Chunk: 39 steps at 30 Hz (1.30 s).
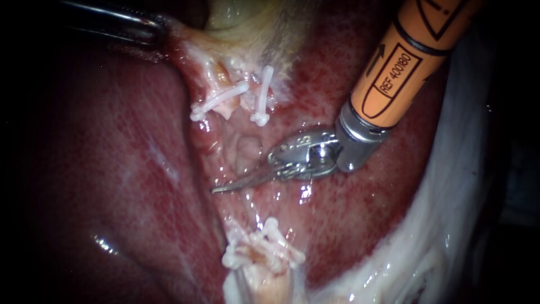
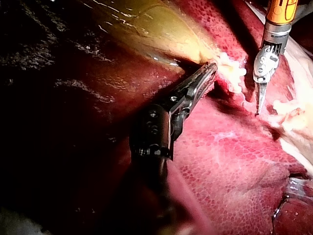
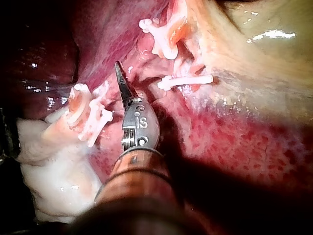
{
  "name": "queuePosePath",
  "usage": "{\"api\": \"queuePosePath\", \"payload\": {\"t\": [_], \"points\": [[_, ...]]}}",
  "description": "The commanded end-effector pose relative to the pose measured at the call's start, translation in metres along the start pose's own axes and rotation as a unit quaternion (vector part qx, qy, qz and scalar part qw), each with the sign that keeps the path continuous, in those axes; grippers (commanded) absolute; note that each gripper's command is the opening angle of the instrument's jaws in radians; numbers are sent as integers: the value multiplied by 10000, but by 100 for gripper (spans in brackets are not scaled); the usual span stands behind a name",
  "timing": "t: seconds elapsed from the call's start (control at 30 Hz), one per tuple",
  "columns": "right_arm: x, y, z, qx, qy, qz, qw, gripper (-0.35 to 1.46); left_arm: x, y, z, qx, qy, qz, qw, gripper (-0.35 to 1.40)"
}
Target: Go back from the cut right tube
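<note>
Endoscope view: right instrument [image 1: 239,183] comes in from upper right on an orange shaft. Its two thin blades lie together with nothing between them, tip pointing toward the view's left.

- Blades sit low over the raw bed of the liver [image 1: 112,169], in the bare gap between two groups of clipped stumps
- Above the blades, below the gallbladder [image 1: 242,17]: an oblique clip [image 1: 219,101] and, to its right, an upright clip [image 1: 262,95]
- Right tube [image 1: 270,98] judged to be the stump under the upright clip; it lies above and slightly right of the blade tip, near but apart
- Below the blades: lower stump [image 1: 264,276] carrying a clip cluster [image 1: 261,247], also apart from the metal
- Tube line runs up-down in this view; the blades lie across it, so both cut ends flank the tool

Right wrist view: clip cluster just beside the blades, the two upper clips ahead of the tip and off to the other side.

Left wrist view: left instrument [image 2: 208,71] has its jaws clamped on the pale edge of the gallbladder, holding it taut, well apart from the blades.

Judgement: the right instrument is the nearer one and the one to move. The clean exit is back along its own shaft, toward upper right. Sideways drift risks snagging a clip
</note>
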Motion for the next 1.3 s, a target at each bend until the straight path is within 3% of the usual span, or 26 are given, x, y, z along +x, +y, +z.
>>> {"api": "queuePosePath", "payload": {"t": [0.03,0.23,0.4,0.47,0.53,0.57,0.67,0.93,1.03,1.17,1.23,1.3], "points": [[1,0,0,5,1,-4,10000,-35,0,0,0,-2,0,1,10000,-35],[3,-2,1,119,108,-49,9999,-35,0,-1,0,-5,-1,2,10000,-35],[5,-2,2,243,316,-119,9991,-33,0,-1,0,-5,-1,2,10000,-35],[6,-3,4,268,507,-137,9983,41,0,-1,0,-6,-1,3,10000,-35],[9,-3,6,285,659,-56,9974,99,-1,-1,0,-6,-1,3,10000,-35],[12,-3,8,307,748,-32,9967,120,-1,-1,0,-6,-1,3,10000,-35],[16,-4,12,323,884,-10,9956,136,-1,-1,-1,-7,-1,3,10000,-35],[18,-8,14,371,878,-30,9954,141,-1,-1,-1,-8,-1,4,10000,-35],[18,-15,8,225,895,-20,9957,141,-1,-1,-2,-9,-2,4,10000,-35],[20,-33,-12,-503,937,-369,9936,143,-1,-1,-2,-10,-2,5,10000,-35],[21,-45,-27,-996,890,-749,9882,143,-1,-1,-2,-11,-2,5,10000,-35],[22,-55,-41,-1246,844,-897,9845,143,-1,-1,-2,-11,-2,5,10000,-35]]}}
